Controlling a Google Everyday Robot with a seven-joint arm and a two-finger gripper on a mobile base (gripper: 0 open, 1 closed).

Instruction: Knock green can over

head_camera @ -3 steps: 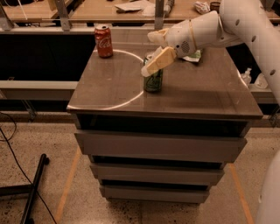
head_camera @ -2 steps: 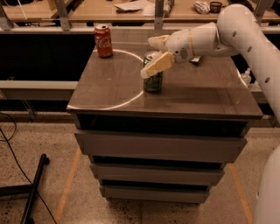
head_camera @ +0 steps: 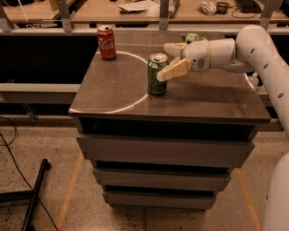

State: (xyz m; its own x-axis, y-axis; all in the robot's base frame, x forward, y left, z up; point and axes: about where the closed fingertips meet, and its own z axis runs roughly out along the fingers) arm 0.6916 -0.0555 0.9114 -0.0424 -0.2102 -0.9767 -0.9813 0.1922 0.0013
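The green can [head_camera: 156, 75] stands upright near the middle of the brown cabinet top [head_camera: 113, 90], silver lid showing. My gripper [head_camera: 172, 59] reaches in from the right at the can's upper right side. Its two tan fingers [head_camera: 174, 70] are spread apart, one beside the can's upper wall and one behind it near the rim. The gripper holds nothing. The white arm runs off to the right edge of the view.
A red cola can [head_camera: 107, 42] stands upright at the back left of the top. A green-and-white snack bag [head_camera: 190, 37] lies behind my gripper at the back. A wooden counter [head_camera: 135, 11] with clutter runs behind. Drawers sit below the top.
My gripper has drawn back to the right, from over the can's front to its right side. The can stands upright as before.
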